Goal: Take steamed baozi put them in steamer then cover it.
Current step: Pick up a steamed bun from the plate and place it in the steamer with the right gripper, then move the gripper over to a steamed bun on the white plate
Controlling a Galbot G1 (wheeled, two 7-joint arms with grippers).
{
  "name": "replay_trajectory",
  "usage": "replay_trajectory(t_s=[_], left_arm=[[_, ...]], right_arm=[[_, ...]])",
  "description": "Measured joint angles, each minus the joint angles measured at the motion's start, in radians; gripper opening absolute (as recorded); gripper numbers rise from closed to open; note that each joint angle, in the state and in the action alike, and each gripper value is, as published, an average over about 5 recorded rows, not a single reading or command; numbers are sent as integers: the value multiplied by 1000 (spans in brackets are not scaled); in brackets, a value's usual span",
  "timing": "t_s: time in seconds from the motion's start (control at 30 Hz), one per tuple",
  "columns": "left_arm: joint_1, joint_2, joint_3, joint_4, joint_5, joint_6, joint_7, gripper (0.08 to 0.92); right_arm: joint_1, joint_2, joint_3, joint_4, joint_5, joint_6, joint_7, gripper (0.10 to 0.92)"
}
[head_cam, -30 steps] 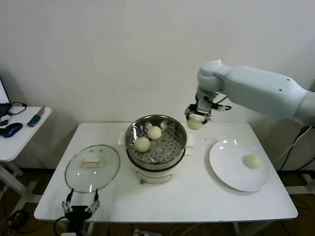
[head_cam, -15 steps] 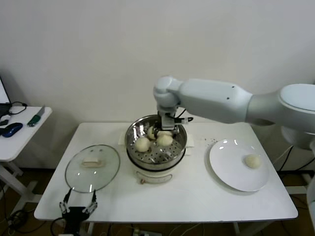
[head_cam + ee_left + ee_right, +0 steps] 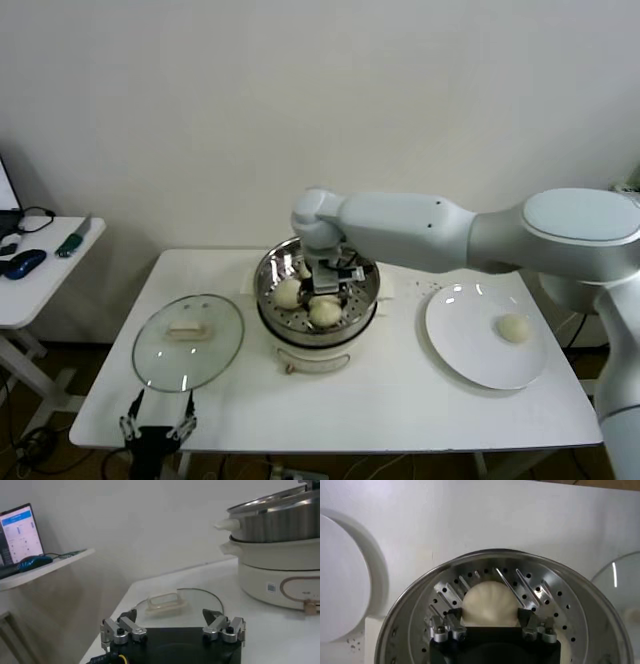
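— Right gripper [image 3: 326, 291] is reaching down into the steamer [image 3: 366, 268], and its fingers [image 3: 451, 623] are sitting on both sides of a steamed baozi [image 3: 490, 605]. Are they clamping it or letting it go?

— I cannot tell for sure. In the right wrist view the bun is resting on the perforated tray [image 3: 540, 592] and the pads are touching its sides or are just beside them — the grip is looking loose, but I am not claiming more.

— So how to finish this step well?

— My judgement: spread the fingers fully before lifting, then rise straight up, so the soft dough is not sticking and getting dragged. Two other buns [image 3: 289, 292] are lying close in the pot, so no sideways sweep.

— And what is remaining?

— One baozi [image 3: 514, 327] is waiting on the white plate [image 3: 462, 345], well apart from the steamer. The glass lid [image 3: 187, 342] is lying flat on the table [image 3: 400, 400], and the left gripper [image 3: 172, 629] is parked near it with fingers wide apart.
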Motion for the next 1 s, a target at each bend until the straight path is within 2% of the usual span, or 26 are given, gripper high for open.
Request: replay_trajectory(t_s=[0.23,0.6,0.8,1.0], left_arm=[[-2,1,-1,1,0,-1,-8,823],[-2,4,-2,-3,2,-1,-14,823],[-8,7,-1,-7,3,0,-14,823],[-20,7,4,-8,2,2,-14,823]], right_arm=[[-8,14,-2,-9,-1,-7,3,817],[38,-19,21,-27,27,-21,-8,823],[110,-97,-2,-26,122,-87,-4,823],[173,-230,-65,-13,272,-238,25,823]])
